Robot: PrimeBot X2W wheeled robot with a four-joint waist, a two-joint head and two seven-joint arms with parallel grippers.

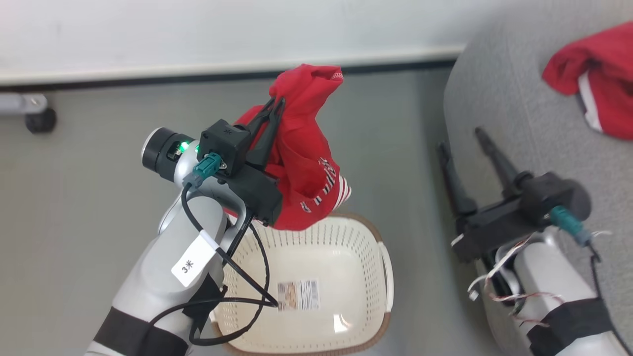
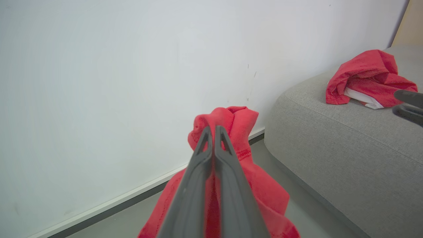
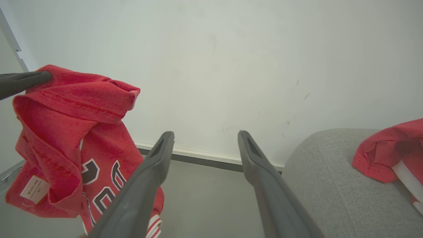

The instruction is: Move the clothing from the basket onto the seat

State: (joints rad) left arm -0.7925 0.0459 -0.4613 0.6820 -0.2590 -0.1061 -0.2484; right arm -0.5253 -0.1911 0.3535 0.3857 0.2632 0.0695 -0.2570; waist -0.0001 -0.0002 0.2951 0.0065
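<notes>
My left gripper [image 1: 277, 105] is shut on a red garment with navy-and-white lettering [image 1: 304, 163], which hangs in the air above the far rim of the basket [image 1: 341, 232]. In the left wrist view the closed fingers [image 2: 211, 132] pinch the bunched red cloth [image 2: 231, 120]. The cream basket holds a paper label [image 1: 298, 295] and no clothing. A second red garment with white trim [image 1: 593, 79] lies on the grey seat [image 1: 494, 99] at the right. My right gripper [image 1: 462, 141] stands open beside the seat's edge, holding nothing; the lettered garment [image 3: 76, 145] hangs to its left.
A white wall with a dark baseboard [image 1: 148, 79] runs along the far side. A dark caster wheel [image 1: 40, 120] sits on the grey floor at the far left. Open floor lies between the basket and the seat.
</notes>
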